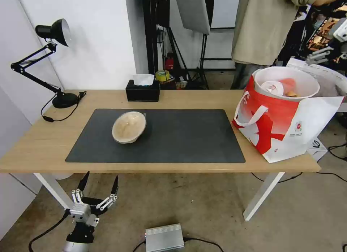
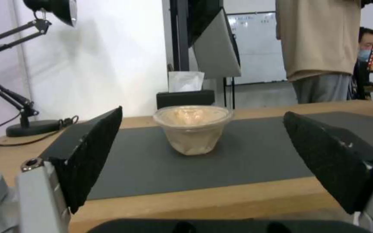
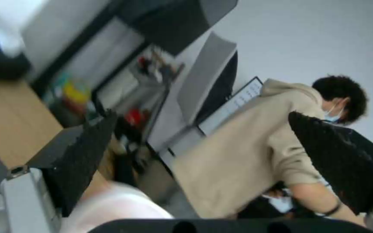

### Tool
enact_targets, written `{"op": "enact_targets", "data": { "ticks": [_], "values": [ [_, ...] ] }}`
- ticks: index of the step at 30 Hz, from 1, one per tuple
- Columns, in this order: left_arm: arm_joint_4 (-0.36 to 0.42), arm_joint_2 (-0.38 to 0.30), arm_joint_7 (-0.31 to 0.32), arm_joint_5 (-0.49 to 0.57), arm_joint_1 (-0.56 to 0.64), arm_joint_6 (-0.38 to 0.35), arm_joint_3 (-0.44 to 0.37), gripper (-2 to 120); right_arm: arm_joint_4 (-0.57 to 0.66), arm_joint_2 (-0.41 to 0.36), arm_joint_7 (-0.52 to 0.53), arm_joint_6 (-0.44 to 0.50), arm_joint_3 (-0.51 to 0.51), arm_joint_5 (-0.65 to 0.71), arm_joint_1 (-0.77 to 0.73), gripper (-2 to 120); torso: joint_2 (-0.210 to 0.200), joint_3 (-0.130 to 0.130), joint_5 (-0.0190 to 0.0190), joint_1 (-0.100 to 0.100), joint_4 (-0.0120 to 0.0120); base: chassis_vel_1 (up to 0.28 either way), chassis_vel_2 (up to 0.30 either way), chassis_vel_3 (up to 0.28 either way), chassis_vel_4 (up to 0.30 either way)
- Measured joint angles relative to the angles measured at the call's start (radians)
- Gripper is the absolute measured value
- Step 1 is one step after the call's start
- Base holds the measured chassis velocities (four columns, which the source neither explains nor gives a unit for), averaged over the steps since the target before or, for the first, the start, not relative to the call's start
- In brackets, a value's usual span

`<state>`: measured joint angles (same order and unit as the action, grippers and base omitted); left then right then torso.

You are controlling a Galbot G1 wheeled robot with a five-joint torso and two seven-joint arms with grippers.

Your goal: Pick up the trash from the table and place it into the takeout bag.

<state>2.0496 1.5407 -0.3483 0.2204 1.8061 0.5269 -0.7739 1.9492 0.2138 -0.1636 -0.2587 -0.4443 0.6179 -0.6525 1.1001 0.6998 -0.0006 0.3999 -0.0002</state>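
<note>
Head view: the left claw (image 1: 99,182) hangs released below the worktop's (image 1: 43,143) near edge, the tan bowl (image 1: 129,127) ahead on the black mat (image 1: 188,136), nearer this arm than the right claw (image 1: 323,54), spread above the bag (image 1: 285,129).

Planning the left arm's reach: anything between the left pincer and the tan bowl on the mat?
Nothing visible. The left pincer hangs open below the table's front edge; the tan bowl sits alone on the mat, straight ahead.
</note>
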Motion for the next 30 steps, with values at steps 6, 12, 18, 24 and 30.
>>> {"op": "enact_targets", "data": {
  "ticks": [6,12,18,24,30],
  "values": [
    [0.002,0.001,0.005,0.006,0.000,0.000,-0.002,100,0.110,0.097,0.244,0.016,0.031,0.106,-0.068,100,0.000,0.000,0.0004,0.000,0.0003,0.000,0.000,0.000,0.000],
    [0.010,0.004,0.038,0.007,0.001,0.000,-0.002,100,0.175,0.196,0.415,0.067,0.116,0.122,-0.092,100,0.000,0.000,0.0004,0.000,0.0003,0.000,0.000,0.000,0.000],
    [0.016,0.009,0.052,0.007,0.002,0.000,0.001,100,0.219,0.270,0.477,0.122,0.130,0.115,-0.166,100,0.000,0.000,0.0004,0.000,0.0003,0.000,0.000,0.000,0.000],
    [0.020,0.012,0.072,0.005,-0.005,-0.003,0.001,100,0.238,0.375,0.491,0.182,0.074,0.035,-0.304,100,0.000,0.000,0.0006,0.000,0.0003,0.000,0.000,0.000,0.000],
    [0.023,0.018,0.076,0.002,-0.006,-0.005,0.001,100,0.257,0.456,0.458,0.213,-0.024,-0.026,-0.451,100,0.000,0.000,0.0005,0.000,0.0001,0.000,0.000,0.000,0.000]
  ]
}}
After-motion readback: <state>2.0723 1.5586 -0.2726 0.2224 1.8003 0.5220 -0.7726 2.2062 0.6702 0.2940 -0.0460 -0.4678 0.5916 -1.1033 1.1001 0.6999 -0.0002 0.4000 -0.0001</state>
